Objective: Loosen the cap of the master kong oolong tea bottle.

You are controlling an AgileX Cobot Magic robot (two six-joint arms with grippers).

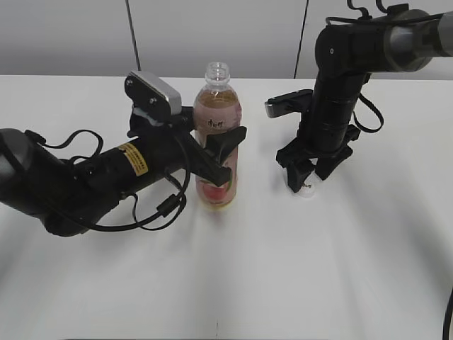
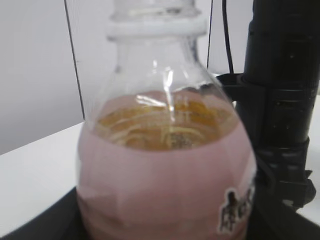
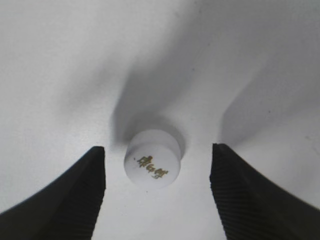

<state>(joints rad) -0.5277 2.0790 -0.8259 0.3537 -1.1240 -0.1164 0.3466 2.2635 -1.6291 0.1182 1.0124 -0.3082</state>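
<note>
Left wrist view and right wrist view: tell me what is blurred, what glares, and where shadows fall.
Left wrist view: the bottle fills the frame, soft and out of focus, with bright streaks of glare on its clear shoulder. Right wrist view: the cap on the table is fairly sharp; soft grey shadows fan upward from it and from the fingers, which blur toward the bottom edge.

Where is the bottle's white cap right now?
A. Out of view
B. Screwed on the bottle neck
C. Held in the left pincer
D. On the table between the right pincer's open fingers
D: the cap sits on the table, clear of both fingers of the right pincer; the bottle neck is bare.
</note>
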